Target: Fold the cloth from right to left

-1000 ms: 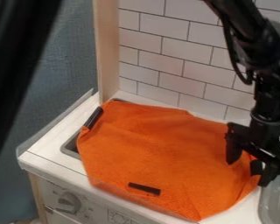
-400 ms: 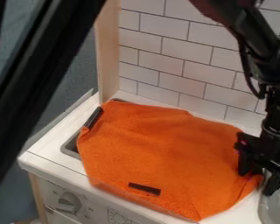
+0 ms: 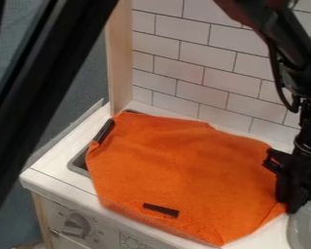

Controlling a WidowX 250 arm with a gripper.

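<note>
While one cloth [image 3: 181, 168] lies spread, one claw [image 3: 291, 202] at right edge.

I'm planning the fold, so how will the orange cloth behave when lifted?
The cloth will probably droop and bunch, judging by its soft creases and wavy outline. It looks thin, so likely light for its spread. Its matte surface suggests little slipping.

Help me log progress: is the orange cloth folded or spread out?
Spread out: the orange cloth lies broad across the countertop, its right side not turned over onto its left.
</note>
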